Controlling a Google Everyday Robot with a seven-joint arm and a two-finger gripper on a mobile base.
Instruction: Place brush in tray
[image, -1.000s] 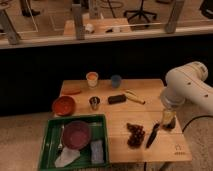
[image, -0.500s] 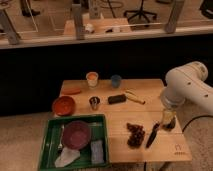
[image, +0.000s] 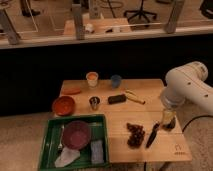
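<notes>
The slim dark brush (image: 153, 135) lies on the wooden table (image: 120, 120) near its right front, just right of a dark grape bunch (image: 135, 135). My gripper (image: 167, 121) hangs from the white arm (image: 187, 87) directly above the brush's upper end, close to it. The green tray (image: 102, 125) sits at the table's front left and holds a maroon plate, a blue sponge and a pale cloth.
An orange-red bowl (image: 63, 105), a small metal cup (image: 94, 103), a black block (image: 116, 98), a yellowish curved stick (image: 134, 96), a tan cup (image: 92, 78) and a blue cup (image: 116, 80) stand across the table. A dark counter wall rises behind.
</notes>
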